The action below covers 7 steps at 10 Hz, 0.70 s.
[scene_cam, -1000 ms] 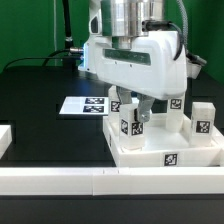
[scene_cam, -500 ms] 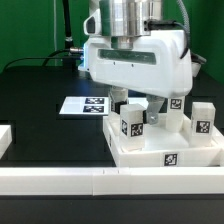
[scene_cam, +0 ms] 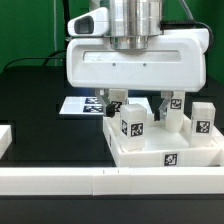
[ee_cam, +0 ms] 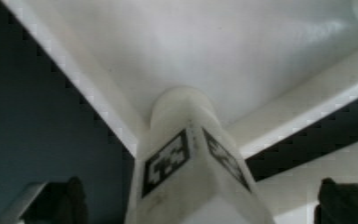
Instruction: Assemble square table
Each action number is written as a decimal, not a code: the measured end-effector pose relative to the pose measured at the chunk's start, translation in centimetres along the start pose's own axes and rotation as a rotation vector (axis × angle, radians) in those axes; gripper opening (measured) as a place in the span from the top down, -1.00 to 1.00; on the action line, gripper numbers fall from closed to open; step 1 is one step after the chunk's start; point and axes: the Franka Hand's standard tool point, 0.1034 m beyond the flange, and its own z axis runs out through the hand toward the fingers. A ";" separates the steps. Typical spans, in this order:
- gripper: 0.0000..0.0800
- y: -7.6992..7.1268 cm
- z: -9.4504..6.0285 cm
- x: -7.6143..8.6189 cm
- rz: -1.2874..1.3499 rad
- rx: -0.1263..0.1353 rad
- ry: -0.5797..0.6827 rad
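- The gripper (scene_cam: 140,104) hangs over the slab (scene_cam: 165,150), fingers pointing down and spread apart, gripping nothing.
- One finger (scene_cam: 116,101) shows at the exterior view's left of a leg (scene_cam: 132,121); the other finger (scene_cam: 165,104) stands at that leg's far side, toward the exterior view's right.
- That leg stands upright on the slab, just below the open fingers and between them, its tag facing the camera. Whether the fingertips touch it cannot be told.
- In the wrist view the same leg (ee_cam: 190,150) rises toward the camera, tags on two faces, with the dark fingertips (ee_cam: 60,198) set wide on either side and clear of it.
- A second leg (scene_cam: 203,119) stands upright at the slab's corner, beside the gripper on the exterior view's right, apart from the fingers.
- The slab lies flat under the gripper, a tag on its near edge, pushed against the white rail (scene_cam: 60,180) in front.
- The marker board (scene_cam: 82,105) lies on the black table (scene_cam: 35,110) behind the gripper, toward the exterior view's left.
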 end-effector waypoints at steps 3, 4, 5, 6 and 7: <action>-0.62 0.0 -0.1 0.1 -0.270 -0.031 -0.003; -0.62 0.1 -0.1 0.1 -0.329 -0.032 -0.004; -0.62 0.3 -0.1 0.2 -0.373 -0.033 -0.005; -0.56 0.6 -0.1 0.2 -0.421 -0.033 -0.006; -0.56 0.6 -0.1 0.2 -0.433 -0.033 -0.006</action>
